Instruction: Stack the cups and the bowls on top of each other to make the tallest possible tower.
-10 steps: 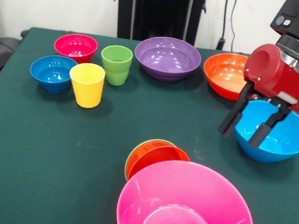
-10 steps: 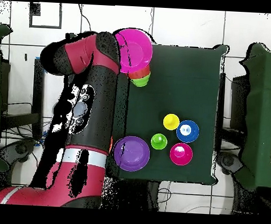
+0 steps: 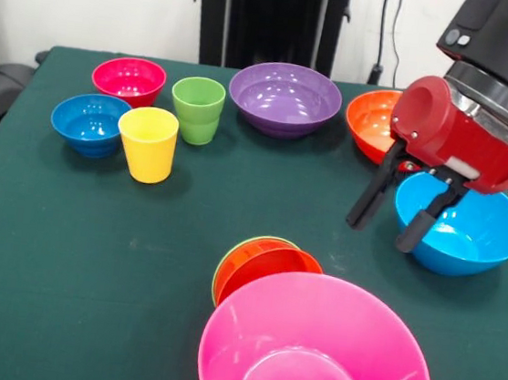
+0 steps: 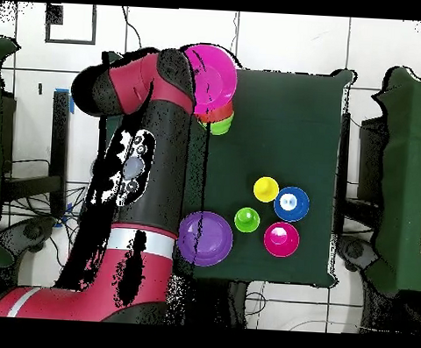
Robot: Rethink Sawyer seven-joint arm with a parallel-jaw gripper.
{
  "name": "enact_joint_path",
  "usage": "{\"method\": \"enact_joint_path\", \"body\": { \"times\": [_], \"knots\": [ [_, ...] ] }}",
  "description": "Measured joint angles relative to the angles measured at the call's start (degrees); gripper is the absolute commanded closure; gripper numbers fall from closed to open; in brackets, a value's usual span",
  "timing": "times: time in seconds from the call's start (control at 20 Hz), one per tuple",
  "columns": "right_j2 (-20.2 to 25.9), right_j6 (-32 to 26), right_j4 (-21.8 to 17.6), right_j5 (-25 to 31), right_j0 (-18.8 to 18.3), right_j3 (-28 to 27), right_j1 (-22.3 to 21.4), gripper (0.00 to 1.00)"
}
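My gripper [image 3: 379,235] is open and empty, hanging just left of the large light blue bowl [image 3: 469,235] at the table's right. A small orange-red bowl [image 3: 268,267] sits nested in a small light-green bowl [image 3: 223,269], tilted, right behind the large pink bowl [image 3: 316,353] at the front. The large orange bowl [image 3: 372,121] and purple bowl [image 3: 285,97] stand at the back. The green cup [image 3: 197,108], yellow cup [image 3: 147,144], magenta-red bowl [image 3: 129,79] and dark blue bowl [image 3: 89,123] cluster at the left. In the overhead view the arm [image 4: 144,160] hides the gripper.
The green table [image 3: 88,272] has open cloth at its middle and front left. The overhead view shows the pink bowl [image 4: 215,71], purple bowl [image 4: 204,238], yellow cup [image 4: 266,189], green cup [image 4: 247,220], dark blue bowl [image 4: 291,204] and magenta-red bowl [image 4: 281,238].
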Motion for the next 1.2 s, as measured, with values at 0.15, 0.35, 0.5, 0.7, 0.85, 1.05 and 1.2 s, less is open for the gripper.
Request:
{"method": "enact_joint_path", "body": {
  "times": [0.15, 0.35, 0.5, 0.7, 0.85, 1.05, 1.2],
  "knots": [
    [0.3, 0.0, -1.1, -0.5, -0.4, 0.2, -0.2, 0.0],
    [1.0, 0.0, -2.0, -2.8, -1.0, 1.3, -0.6, 0.0],
    [1.5, 0.0, -2.9, -5.7, -1.7, 2.5, -1.0, 1.0],
    [1.5, 0.0, -3.7, -7.5, -1.9, 3.0, -1.2, 1.0],
    [1.5, 0.0, -4.5, -8.4, -2.0, 3.0, -1.4, 1.0],
    [1.5, 0.0, -5.2, -8.4, -2.0, 3.0, -1.4, 1.0],
    [1.7, 0.0, -5.2, -8.4, -2.0, 3.0, -1.4, 1.0]
  ]
}}
